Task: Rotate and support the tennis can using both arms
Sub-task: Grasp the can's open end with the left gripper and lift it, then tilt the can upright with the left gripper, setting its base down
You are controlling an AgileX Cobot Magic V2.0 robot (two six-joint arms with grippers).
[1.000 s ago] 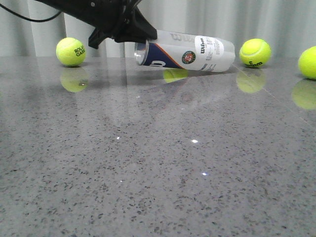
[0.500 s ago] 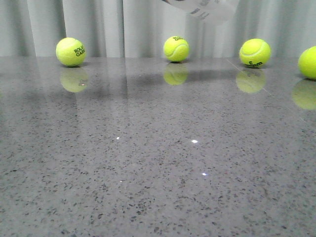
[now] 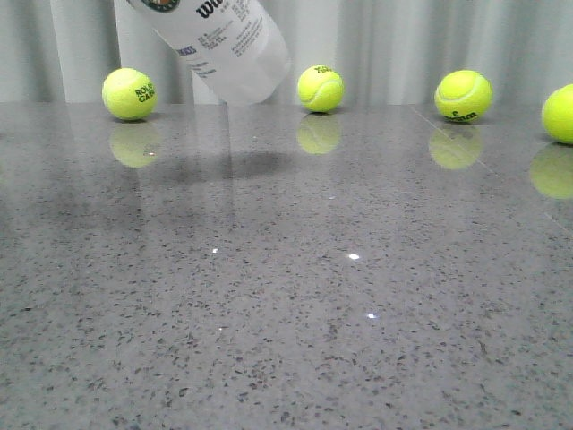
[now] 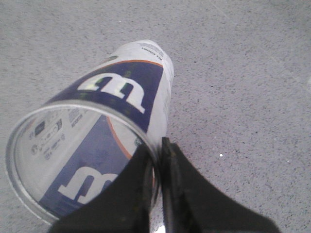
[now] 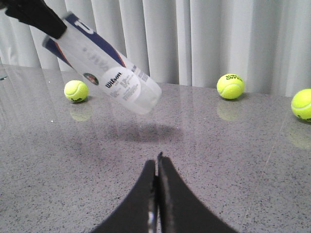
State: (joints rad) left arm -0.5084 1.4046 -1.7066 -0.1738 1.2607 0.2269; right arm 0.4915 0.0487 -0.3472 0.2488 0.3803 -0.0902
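One tennis can (image 3: 219,45), lower, steeper.

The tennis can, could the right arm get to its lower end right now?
Probably yes: the tennis can hangs tilted above the table, held by the left gripper, with nothing between its lower end and the shut right gripper.

Clear plastic cylindrical tennis can (image 3: 224,45) with navy/white/orange Wilson label is hanging tilted in the air over the table's far edge, closed end lowest. Left black angular gripper (image 4: 156,160) is pinching its open rim.
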